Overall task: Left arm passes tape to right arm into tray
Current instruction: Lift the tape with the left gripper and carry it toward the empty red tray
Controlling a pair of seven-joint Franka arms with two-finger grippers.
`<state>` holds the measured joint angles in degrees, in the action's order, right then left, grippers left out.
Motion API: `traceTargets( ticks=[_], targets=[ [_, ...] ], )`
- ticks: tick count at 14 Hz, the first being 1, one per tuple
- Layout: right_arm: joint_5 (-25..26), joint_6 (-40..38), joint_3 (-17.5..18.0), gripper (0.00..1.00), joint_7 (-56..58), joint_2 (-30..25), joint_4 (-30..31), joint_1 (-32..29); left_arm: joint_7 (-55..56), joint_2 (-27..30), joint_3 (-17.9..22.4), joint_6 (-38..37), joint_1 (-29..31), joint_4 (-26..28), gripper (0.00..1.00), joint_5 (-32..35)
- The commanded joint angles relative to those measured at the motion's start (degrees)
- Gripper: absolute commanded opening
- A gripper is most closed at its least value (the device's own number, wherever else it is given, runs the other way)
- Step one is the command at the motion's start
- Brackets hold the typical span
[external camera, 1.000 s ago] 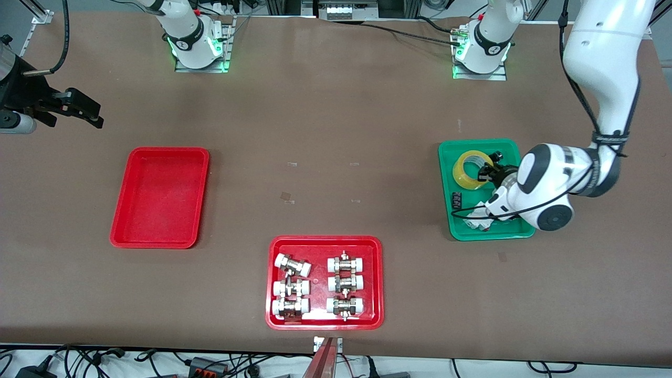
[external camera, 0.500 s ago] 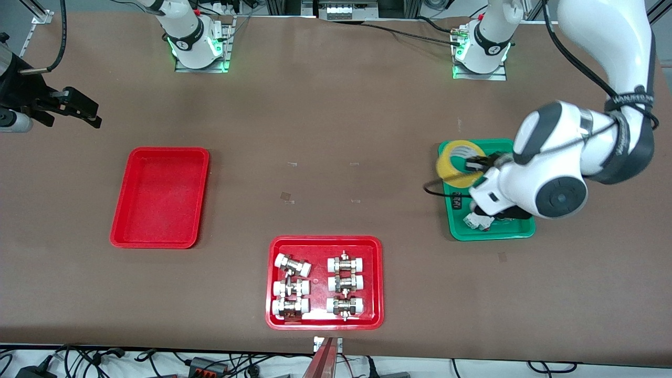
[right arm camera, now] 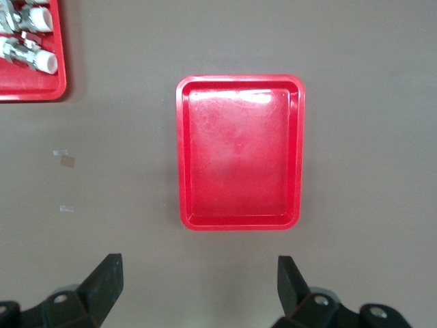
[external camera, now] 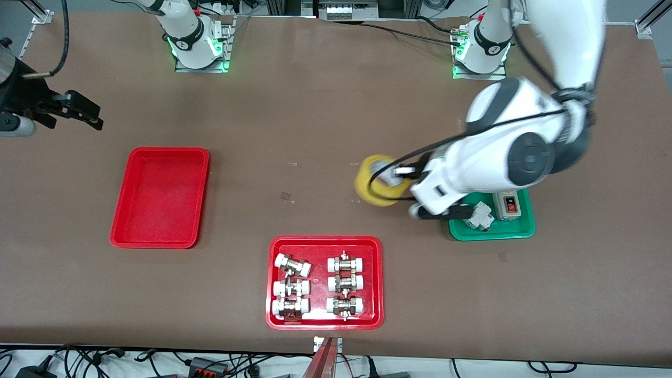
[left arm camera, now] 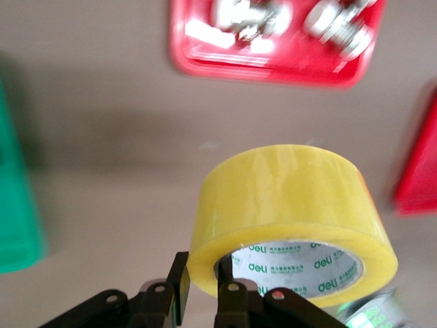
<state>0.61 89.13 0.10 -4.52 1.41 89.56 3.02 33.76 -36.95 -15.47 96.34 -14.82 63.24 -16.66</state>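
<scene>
My left gripper (external camera: 400,176) is shut on the wall of the yellow tape roll (external camera: 375,180) and holds it in the air over the bare middle of the table. In the left wrist view one finger sits outside the tape (left arm camera: 290,205) and one inside its pale core; the left gripper (left arm camera: 203,290) pinches the rim. The plain red tray (external camera: 160,197) lies empty toward the right arm's end of the table. My right gripper (external camera: 79,109) is open and empty, waiting above the table at that end. In the right wrist view the tray (right arm camera: 239,152) lies ahead of the spread right gripper (right arm camera: 198,273).
A red tray of white-capped metal fittings (external camera: 324,282) lies near the front camera in the middle. A green tray (external camera: 493,223) with a switch box and a small white part lies under the left arm. Both arm bases stand along the table's top edge.
My left gripper lifted the tape out of the green tray and carried it toward the middle of the table. The right arm has barely moved.
</scene>
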Motion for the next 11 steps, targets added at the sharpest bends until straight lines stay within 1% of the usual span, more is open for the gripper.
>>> traceTargets(
  ticks=[1, 3, 4, 5, 6, 7, 8, 9, 11],
  targets=[
    [0.1, -1.1, 0.3, 1.00, 1.4, 1.6, -0.6, -0.6, 7.0, -3.1, -0.2, 4.7, -3.2, -3.3, 0.00, -2.0],
    [-1.0, -2.6, 0.3, 1.00, 5.9, 2.3, -0.6, -0.7, 7.8, -4.1, -0.2, 5.9, -3.7, -3.0, 0.00, -6.1],
    [-3.9, -3.1, 0.0, 1.00, 8.9, 3.1, -0.6, -0.9, 6.8, -5.1, -0.3, 6.0, -5.2, -3.0, 0.00, -7.5],
    [-7.3, -4.0, -0.2, 1.00, 12.5, 3.6, -0.6, -1.6, 5.4, -6.5, -0.3, 8.0, -7.9, -3.5, 0.00, -8.3],
    [-10.9, -5.2, -0.2, 1.00, 16.5, 4.8, -0.6, -3.4, 4.0, -7.3, -0.3, 12.5, -9.2, -3.4, 0.00, -9.3],
    [-15.2, -6.0, -0.2, 1.00, 20.3, 5.8, -0.6, -4.5, 2.2, -8.8, -0.3, 17.0, -10.3, -3.4, 0.00, -12.3],
    [-18.6, -6.3, -0.2, 1.00, 23.5, 6.9, -0.6, -5.5, -2.3, -10.1, -0.4, 19.6, -10.8, -3.6, 0.00, -15.6],
    [-22.0, -6.6, -0.2, 1.00, 26.8, 8.1, -0.6, -6.3, -7.8, -10.2, -0.3, 20.1, -10.9, -3.6, 0.00, -18.2],
    [-27.9, -7.6, -0.2, 1.00, 30.2, 10.1, -0.5, -6.5, -11.1, -10.2, -0.2, 20.3, -11.7, -3.5, 0.00, -19.9]
  ],
)
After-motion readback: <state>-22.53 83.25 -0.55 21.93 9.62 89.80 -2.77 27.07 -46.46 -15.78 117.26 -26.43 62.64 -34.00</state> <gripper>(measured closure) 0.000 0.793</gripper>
